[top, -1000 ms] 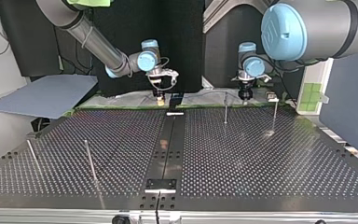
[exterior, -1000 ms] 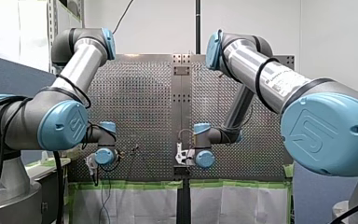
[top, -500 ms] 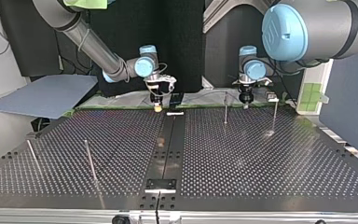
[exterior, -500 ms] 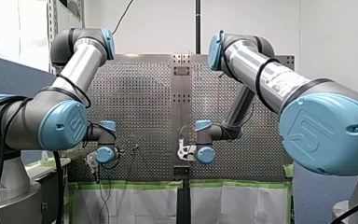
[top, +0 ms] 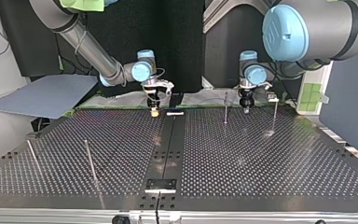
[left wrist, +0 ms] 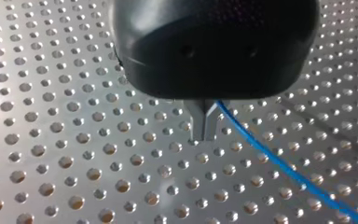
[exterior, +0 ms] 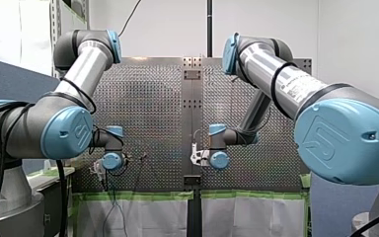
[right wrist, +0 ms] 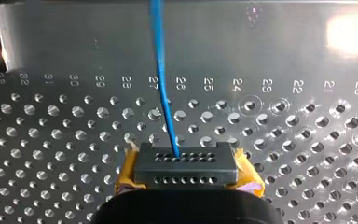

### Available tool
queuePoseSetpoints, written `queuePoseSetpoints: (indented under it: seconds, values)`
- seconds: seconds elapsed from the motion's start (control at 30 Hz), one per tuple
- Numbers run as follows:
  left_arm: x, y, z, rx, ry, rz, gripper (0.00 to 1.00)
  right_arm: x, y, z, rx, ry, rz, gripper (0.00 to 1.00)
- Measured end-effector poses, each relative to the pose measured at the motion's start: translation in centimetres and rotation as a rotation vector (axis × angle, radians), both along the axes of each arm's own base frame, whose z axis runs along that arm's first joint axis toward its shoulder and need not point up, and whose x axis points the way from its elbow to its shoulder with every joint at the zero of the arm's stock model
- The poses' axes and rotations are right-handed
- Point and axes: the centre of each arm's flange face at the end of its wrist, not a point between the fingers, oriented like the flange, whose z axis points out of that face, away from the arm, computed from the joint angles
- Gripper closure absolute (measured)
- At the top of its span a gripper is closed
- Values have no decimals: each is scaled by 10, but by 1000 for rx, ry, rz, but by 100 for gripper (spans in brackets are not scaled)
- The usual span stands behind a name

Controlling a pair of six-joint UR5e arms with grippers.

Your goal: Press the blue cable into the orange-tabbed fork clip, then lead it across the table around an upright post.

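The blue cable (right wrist: pixel 161 70) runs from between my right gripper's (right wrist: pixel 186 175) yellow-taped black pads out over the perforated plate. That gripper is shut on the cable. In the top view it hangs low over the table's far edge, left of the centre strip (top: pixel 154 111). My left gripper (left wrist: pixel 204 133) has its metal fingers pressed together just above the plate, and the blue cable (left wrist: pixel 279 163) leaves them and trails away beside them. In the top view it (top: pixel 245 108) stands between two upright posts (top: pixel 225 108) (top: pixel 274 115). I cannot make out the orange-tabbed clip.
Two more thin posts (top: pixel 90 161) (top: pixel 31 156) stand at the top view's near left. A small white piece (top: pixel 175 113) lies on the dark centre strip (top: pixel 168 149). A grey board (top: pixel 46 95) lies beyond the table's far left corner.
Both grippers have moved further in over the table from its far edge. My right gripper also shifted a little to the top view's left.
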Motion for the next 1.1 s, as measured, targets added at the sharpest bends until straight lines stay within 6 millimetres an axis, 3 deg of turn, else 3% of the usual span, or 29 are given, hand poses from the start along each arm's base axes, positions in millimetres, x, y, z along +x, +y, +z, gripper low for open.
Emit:
queuePoseSetpoints:
  seconds: [0.3, 0.37, 0.5, 0.57, 0.6, 0.67, 0.7, 0.77, 0.87, 1.1]
  values:
    - [5, 2, 2, -3, 5, 2, 99, -5, -9, 3, 1, 1, -14, 100]
    - [5, 2, 2, -2, 9, 0, 87, -6, -9, 2, 2, 2, -14, 100]
    - [5, 2, 2, -4, 12, -11, 76, -6, -9, 2, 3, 5, -13, 100]
    - [5, 2, 2, 0, 12, -14, 60, -6, -9, 2, 4, 7, -13, 100]
    - [5, 2, 2, 3, 12, -15, 60, -6, -9, 2, 4, 7, -13, 100]
    - [5, 3, 2, 7, 12, -17, 25, -6, -9, 1, 6, 11, -12, 100]
    - [6, 4, 2, 9, 12, -19, 25, -6, -8, 1, 6, 12, -12, 100]
    - [5, 4, 2, 10, 16, -24, 11, -6, -8, 1, 8, 17, -12, 100]
    - [3, 3, 0, 19, 36, -30, 3, -7, -8, 0, 11, 22, -12, 100]
    - [-5, 1, -5, 69, 108, -53, 3, -7, -7, -1, 13, 26, -11, 100]
